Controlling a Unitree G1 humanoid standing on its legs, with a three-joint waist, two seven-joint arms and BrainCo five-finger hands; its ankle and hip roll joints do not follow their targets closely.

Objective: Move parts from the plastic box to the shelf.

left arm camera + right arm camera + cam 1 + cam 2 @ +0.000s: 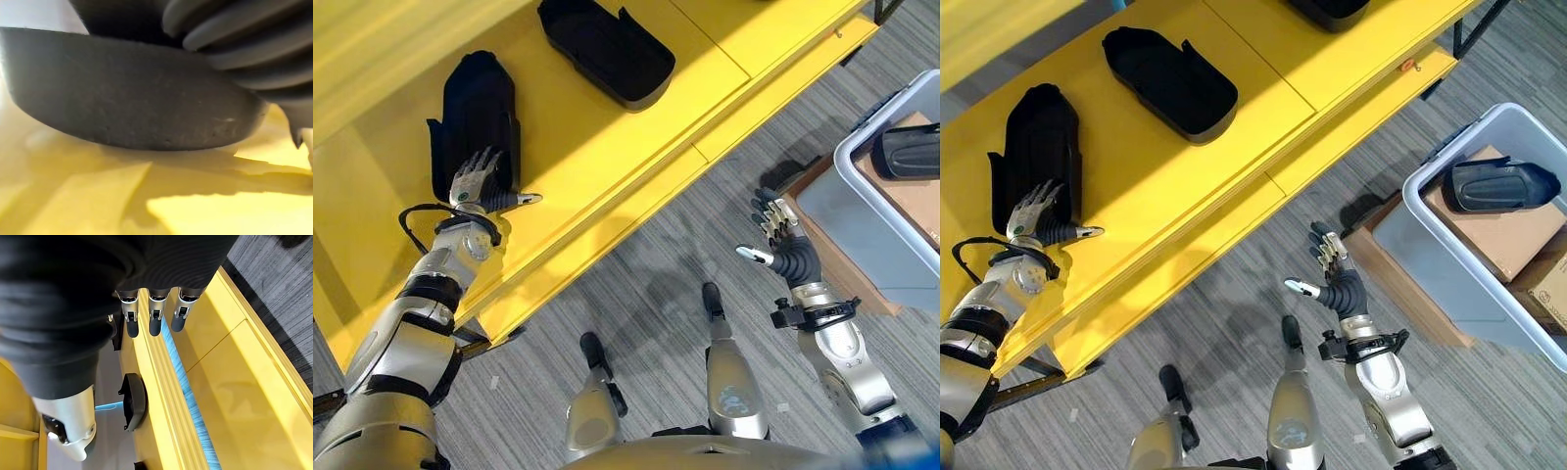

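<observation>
A black moulded part [475, 113] lies on the yellow shelf [597, 157] at the left. My left hand [478, 181] rests open against its near end, fingers straight on it and the thumb out to the side on the shelf. Close up in the left wrist view, that part's dark rim [132, 107] sits on the yellow surface. A second black part [602, 49] lies further right on the shelf. My right hand [778, 240] hangs open and empty over the floor between the shelf and the pale plastic box [1440, 264]. Inside the box, another black part [1498, 186] lies on cardboard.
A third black part [1332, 10] shows at the shelf's far edge. The plastic box stands on a brown cardboard base [1381, 255] at the right. Grey carpet [646, 284] lies between shelf and box. The shelf's front lip [705, 147] runs diagonally.
</observation>
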